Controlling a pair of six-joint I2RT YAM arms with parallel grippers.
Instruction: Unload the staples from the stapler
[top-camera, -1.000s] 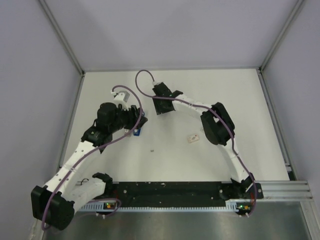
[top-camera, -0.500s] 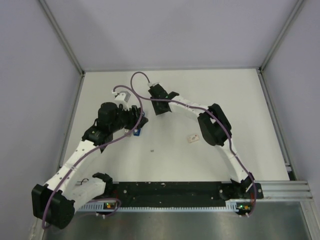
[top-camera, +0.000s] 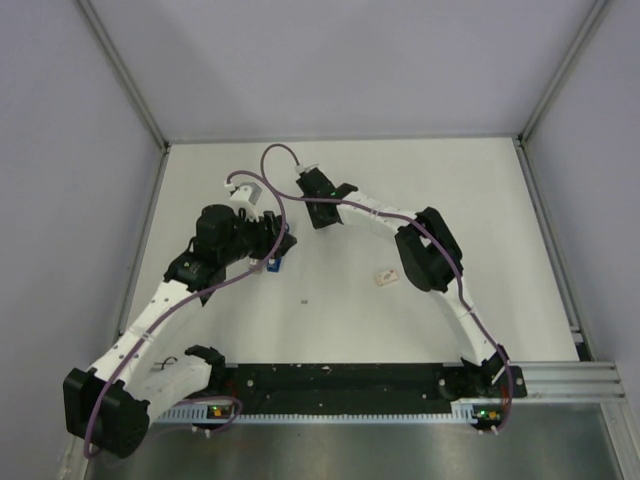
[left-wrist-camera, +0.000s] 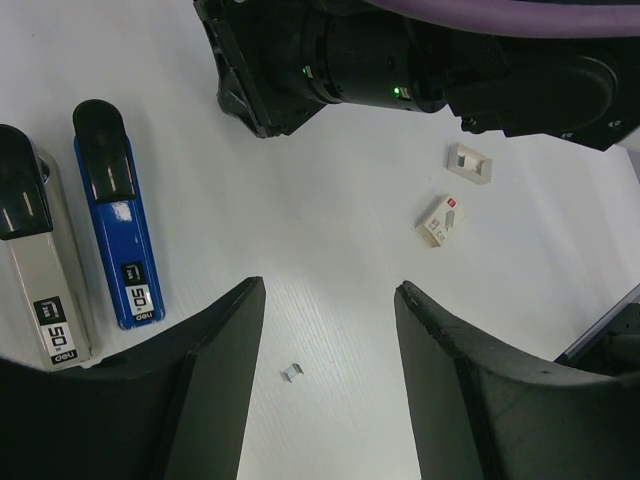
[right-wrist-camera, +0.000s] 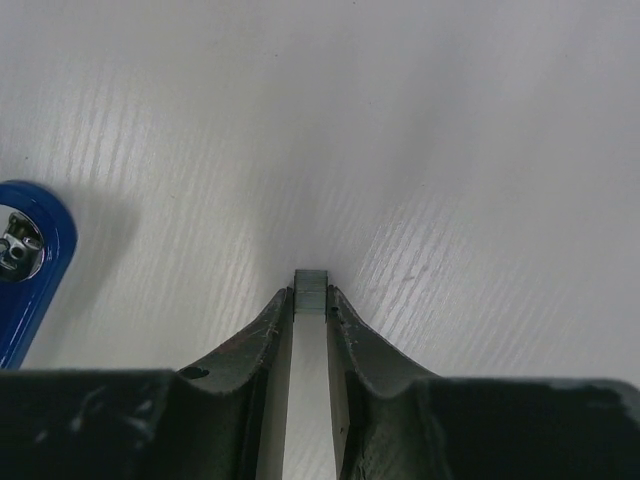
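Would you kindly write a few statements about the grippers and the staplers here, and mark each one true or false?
1. The right gripper pinches a small staple strip at its fingertips. True.
2. The left gripper is clamped on the blue stapler. False: its fingers stand apart with nothing gripped, and the stapler lies to one side of them.
3. A grey stapler lies alongside the blue one. True.
4. The small box sits on top of the blue stapler. False: it lies on the table, well apart from both staplers.
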